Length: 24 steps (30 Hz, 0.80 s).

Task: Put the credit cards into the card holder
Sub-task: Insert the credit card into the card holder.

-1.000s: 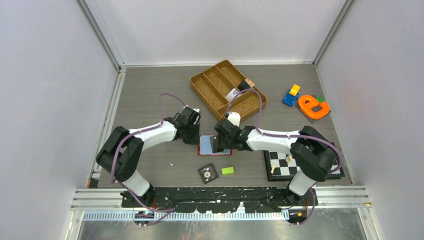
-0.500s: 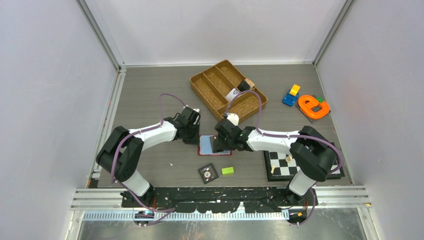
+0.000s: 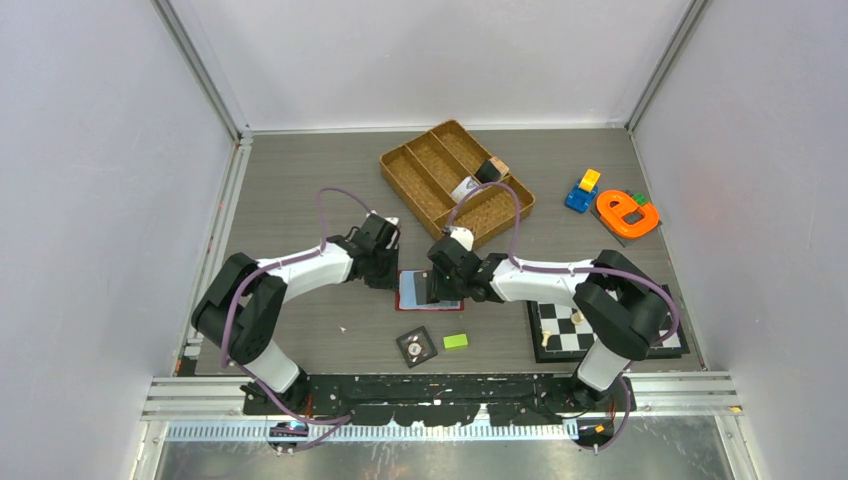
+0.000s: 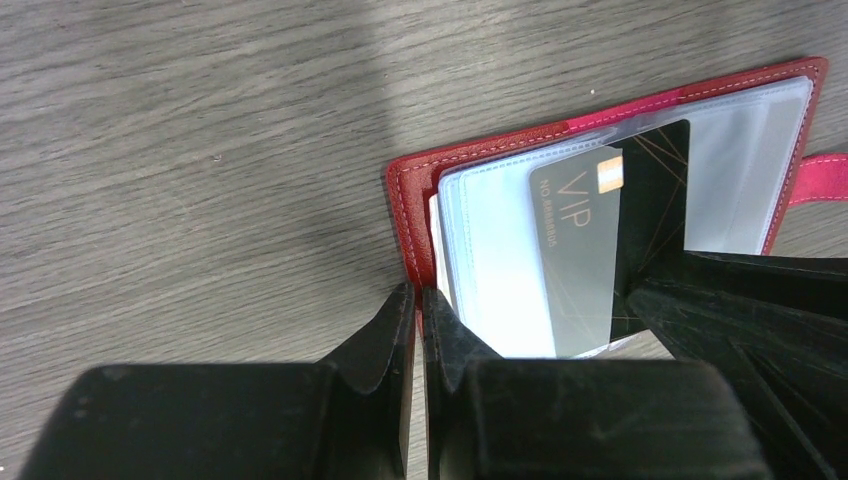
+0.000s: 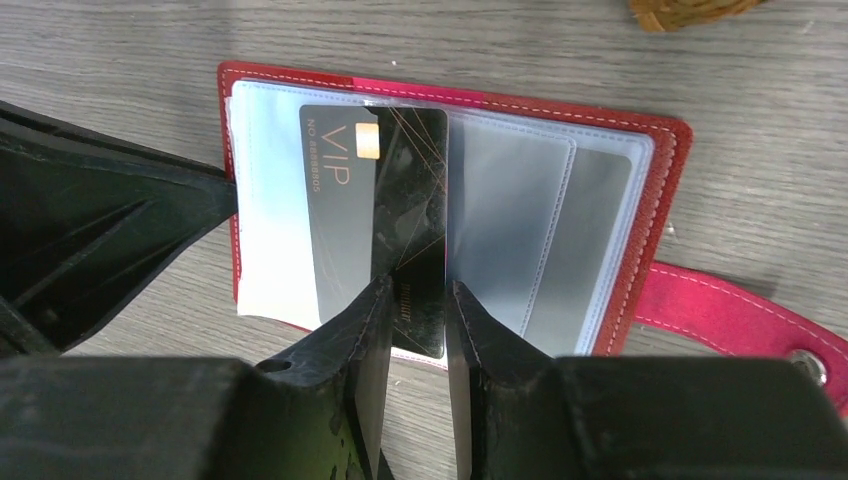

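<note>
While the VIP card (image 5: 375, 215) sits partway inside a clear sleeve of the card holder (image 5: 668, 190), its left half shows grey under the plastic; its right half is bare, dark, with thin gold lines. Chip and "VIP" lettering are readable.

Card holder: red, lying open and flat on the tabletop (image 3: 300, 190), mid-field between the two arms. Its closing tab sticks out to the right. Several clear sleeves are fanned across the inside.

Right claw (image 5: 413, 300): partly open at the card's right edge, fingers apart.

Left claw (image 4: 418, 300): clenched on the holder's left edge, with the red rim nipped between fingers that nearly meet.

Nearby: a black tile (image 3: 416, 346) with a round dial and a green block (image 3: 456, 341) lie side by side, nearer the arm bases, apart from the holder. A woven tray (image 3: 455, 180) lies beyond the holder. A chessboard (image 3: 560, 335) lies partly under the right arm.
</note>
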Available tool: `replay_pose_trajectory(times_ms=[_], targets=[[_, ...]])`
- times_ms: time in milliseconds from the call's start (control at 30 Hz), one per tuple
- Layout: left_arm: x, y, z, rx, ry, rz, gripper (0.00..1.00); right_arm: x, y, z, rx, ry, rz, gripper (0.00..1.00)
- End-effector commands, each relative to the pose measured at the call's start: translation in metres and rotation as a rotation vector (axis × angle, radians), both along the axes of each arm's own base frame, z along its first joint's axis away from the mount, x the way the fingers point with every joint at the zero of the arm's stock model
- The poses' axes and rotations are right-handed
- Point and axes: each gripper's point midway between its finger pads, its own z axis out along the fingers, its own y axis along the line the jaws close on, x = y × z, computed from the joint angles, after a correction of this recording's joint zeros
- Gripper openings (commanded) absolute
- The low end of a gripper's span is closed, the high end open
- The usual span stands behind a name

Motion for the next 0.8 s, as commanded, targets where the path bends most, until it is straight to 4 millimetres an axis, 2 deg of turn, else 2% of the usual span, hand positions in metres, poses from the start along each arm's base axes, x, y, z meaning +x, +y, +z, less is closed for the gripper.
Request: replay_pose_trajectory(times_ms=[0, 467, 767], targets=[[-0.016, -0.001, -0.004, -0.026, 0.049, -0.009, 0.07, 0.0, 0.007, -0.005, 0.014, 0.016, 0.002, 0.31], [-0.016, -0.009, -0.002, -0.068, 0.057, -0.013, 0.06, 0.003, 0.024, 0.0, 0.056, 0.02, 0.034, 0.31], [-0.014, -0.01, 0.003, -0.078, 0.048, -0.003, 0.06, 0.006, 0.036, 0.018, 0.111, -0.004, 0.036, 0.36]])
